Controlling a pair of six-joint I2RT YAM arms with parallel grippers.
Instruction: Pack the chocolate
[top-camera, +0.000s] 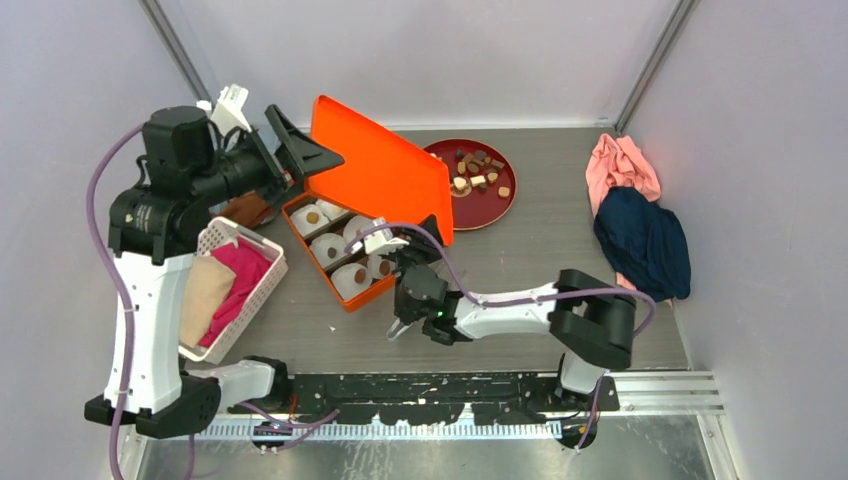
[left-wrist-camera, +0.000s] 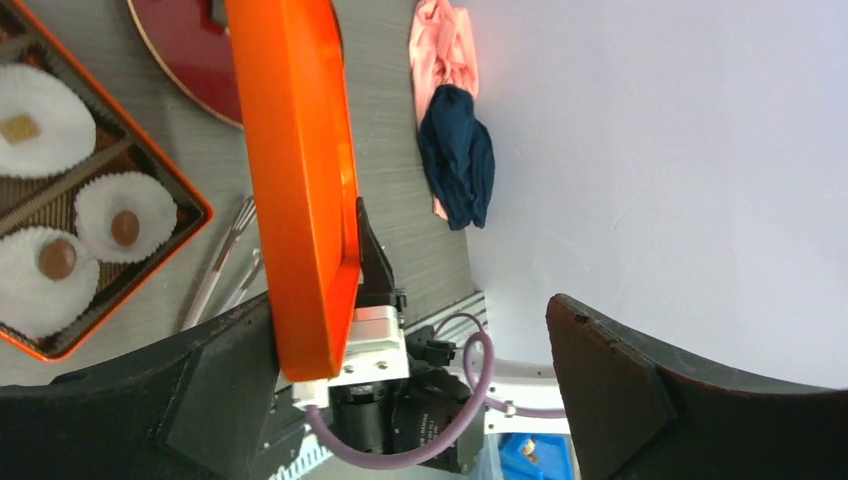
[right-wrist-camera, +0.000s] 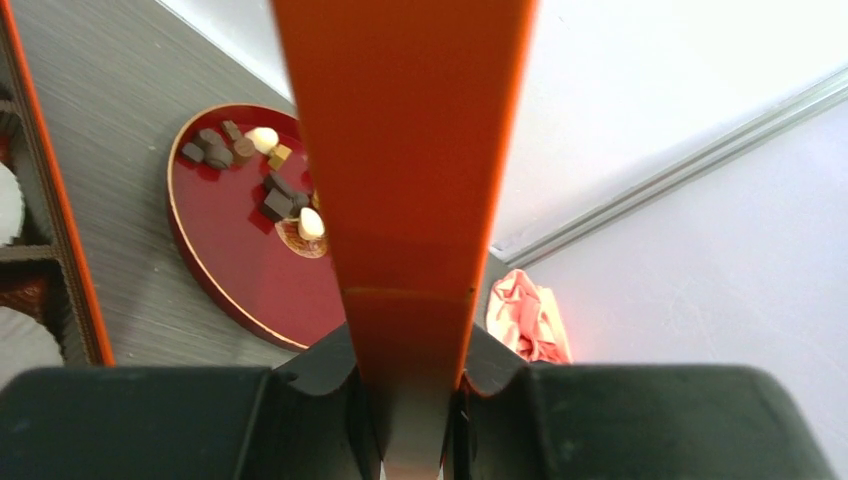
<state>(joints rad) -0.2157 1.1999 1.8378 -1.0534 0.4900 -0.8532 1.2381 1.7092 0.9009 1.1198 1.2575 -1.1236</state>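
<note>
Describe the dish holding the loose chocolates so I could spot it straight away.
Find the orange box in the middle of the table, its lid tilted up. Just right of that lid, toward the back, lies a round dark red plate. It is the only round dish, scattered with tiny brown and cream chocolates.

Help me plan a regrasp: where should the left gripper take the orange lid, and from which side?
Probably its thin left rim, approached from the left. The orange lid stands tilted on edge, a broad panel too wide to span but narrow edge-on; the right gripper pinches its near edge that way.
</note>
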